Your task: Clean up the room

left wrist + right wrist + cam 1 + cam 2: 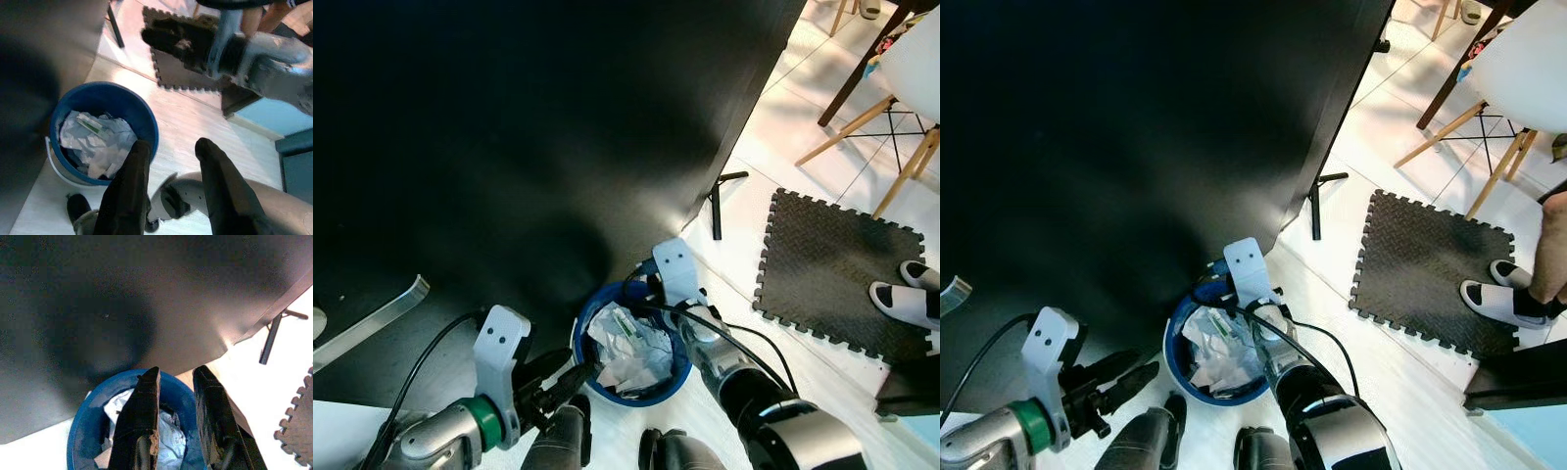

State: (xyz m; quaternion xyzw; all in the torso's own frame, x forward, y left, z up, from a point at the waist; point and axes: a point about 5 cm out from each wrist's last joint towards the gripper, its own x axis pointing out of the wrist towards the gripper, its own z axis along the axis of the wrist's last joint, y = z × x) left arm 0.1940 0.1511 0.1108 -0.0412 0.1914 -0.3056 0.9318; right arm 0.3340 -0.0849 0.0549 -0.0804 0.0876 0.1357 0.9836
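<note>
1. White tiled floor (744, 255) runs beside a big black panel (509, 147) that stands just behind both grippers.
2. Nearest the camera, the left gripper (168, 161) hovers with its fingers parted and nothing between them, just beside the rim of a blue bucket (590, 311).
3. Crumpled white paper (631, 352) lies inside the bucket, heaped up near its rim.
4. Over the bucket's far rim hangs the right gripper (176, 382), fingers (142, 421) apart and empty, tips pointing forward toward the black panel.
5. Beyond the right gripper, a thin black bar (716, 208) leans on the floor at the panel's edge.
6. Farther off lies a dark foam mat (822, 264), with a person's sandalled feet (911, 294) on its edge.
7. Farthest away stands a white chair with wooden legs (891, 127).
</note>
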